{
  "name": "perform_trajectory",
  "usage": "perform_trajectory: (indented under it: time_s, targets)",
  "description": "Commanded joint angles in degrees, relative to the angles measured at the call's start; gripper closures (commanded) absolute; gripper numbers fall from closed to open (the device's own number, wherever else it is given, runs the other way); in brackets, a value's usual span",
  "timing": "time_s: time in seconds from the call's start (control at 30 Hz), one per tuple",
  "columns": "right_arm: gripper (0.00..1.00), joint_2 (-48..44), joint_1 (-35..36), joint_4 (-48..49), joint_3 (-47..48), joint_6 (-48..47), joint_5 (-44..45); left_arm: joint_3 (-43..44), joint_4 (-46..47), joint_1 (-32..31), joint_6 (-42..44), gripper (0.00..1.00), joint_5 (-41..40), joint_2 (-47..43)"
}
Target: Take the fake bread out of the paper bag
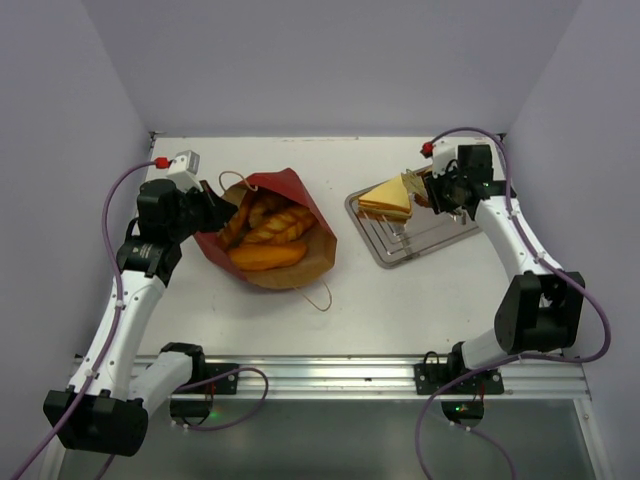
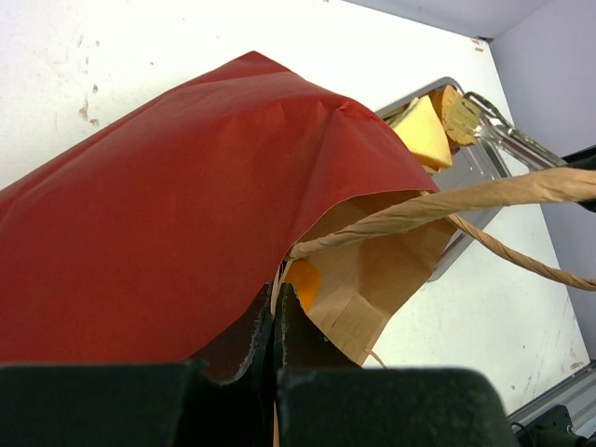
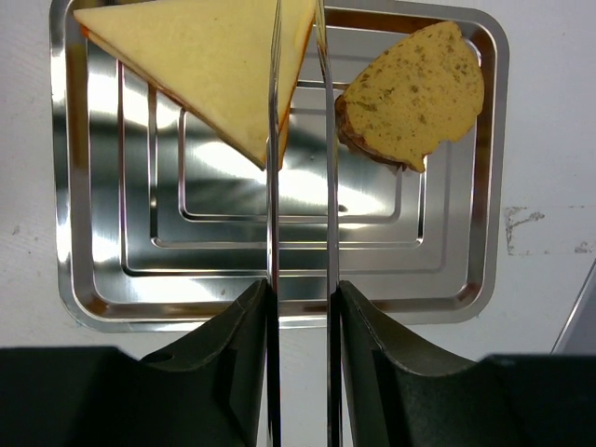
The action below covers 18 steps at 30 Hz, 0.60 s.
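The left arm [image 1: 120,290] reaches in from the left, and the left fingers [image 2: 264,328] are pinched shut on the rim of the bag [image 1: 300,195]. The right arm [image 1: 515,235] bends over the tray [image 3: 307,270], and the right fingers [image 3: 253,317] hold the tongs [image 3: 328,186] narrowly. The tong blades stand apart.

The tong tips run off the top of the right wrist view, so contact with the sandwich [image 3: 196,65] cannot be told. Red paper hides most of the bread from the left wrist.

On the table [image 1: 400,310], the bag holds orange rolls [image 1: 268,232]. The tray holds the sandwich and a brown slice [image 3: 414,93].
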Motion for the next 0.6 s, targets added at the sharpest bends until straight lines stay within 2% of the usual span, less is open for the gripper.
perform_trajectory:
  time_s: [0.0,0.13,0.27,0.37,0.4,0.5,0.57]
  targets:
    - [0.62,-1.91,-0.41,3.22,3.29,1.08,0.54,0.56,1.67,0.22,1.06,1.00,0.85,0.13]
    - [0.62,-2.87,-0.59,3.13,3.29,1.43,-0.60,0.57,1.58,0.22,1.32,1.00,1.03,0.04]
    - [0.62,-6.99,-0.59,1.46,2.76,0.12,-6.83,0.65,1.75,0.22,2.11,1.00,1.82,0.22]
    - [0.63,-13.14,-0.50,-1.79,2.24,-4.17,-18.50,0.57,2.19,0.22,2.55,1.00,3.13,0.48]
    - [0.63,-14.90,-0.50,-2.93,2.06,-5.67,-25.06,0.65,2.28,0.22,2.55,1.00,3.40,0.74]
    - [0.62,-21.49,0.02,-8.55,3.71,-11.65,-35.36,1.00,2.63,0.13,2.47,1.00,4.54,1.53]
    - [0.62,-24.14,0.81,-16.36,6.26,-18.38,-40.13,1.27,2.72,0.13,2.29,1.00,4.89,1.88]
